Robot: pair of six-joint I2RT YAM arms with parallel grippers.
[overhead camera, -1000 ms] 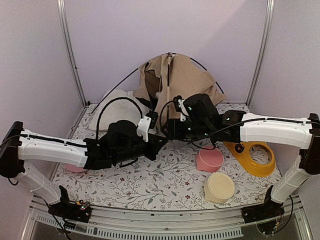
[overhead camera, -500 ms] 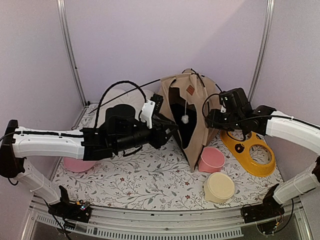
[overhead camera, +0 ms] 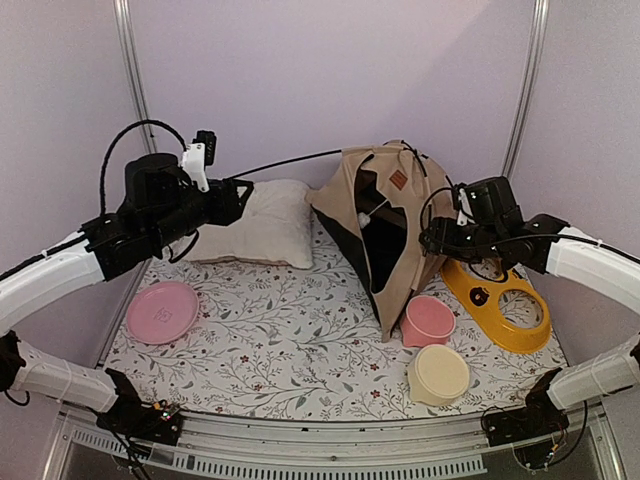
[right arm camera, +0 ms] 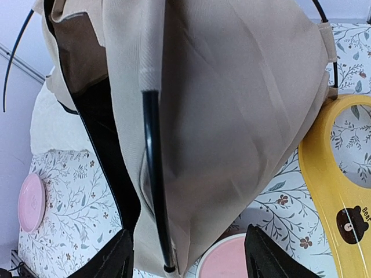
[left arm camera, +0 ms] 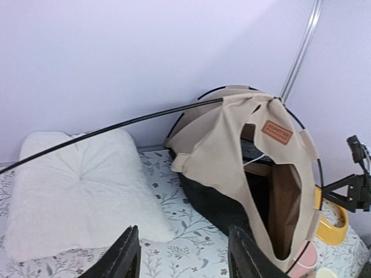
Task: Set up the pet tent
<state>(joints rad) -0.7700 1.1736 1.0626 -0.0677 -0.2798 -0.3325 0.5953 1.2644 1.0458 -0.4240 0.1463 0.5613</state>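
Note:
The pet tent [overhead camera: 395,250] stands at the back right of the mat, leaning, with its dark doorway toward the front left. It shows a brown label patch [overhead camera: 398,180] and a white pom-pom [overhead camera: 365,220]. One thin black pole [overhead camera: 290,163] sticks out of its top toward the left. My left gripper [overhead camera: 243,192] hovers open above the white cushion [overhead camera: 262,225], just under that pole's free end and holding nothing. In the left wrist view the left gripper [left arm camera: 184,258] is empty, with the tent [left arm camera: 232,150] ahead. My right gripper [right arm camera: 191,260] is open at the tent's right side, with fabric [right arm camera: 232,116] and a pole end [right arm camera: 152,174] in the gap.
A pink plate [overhead camera: 162,312] lies at the front left of the floral mat. A pink bowl [overhead camera: 425,320] touches the tent's front corner, with a cream bowl [overhead camera: 438,373] in front of it. A yellow bowl stand [overhead camera: 505,305] lies to the right, under my right arm.
The tent went from being held up, partly folded, at the back to standing further right. My left gripper opened and pulled back up to the left. My right gripper moved right and opened wider.

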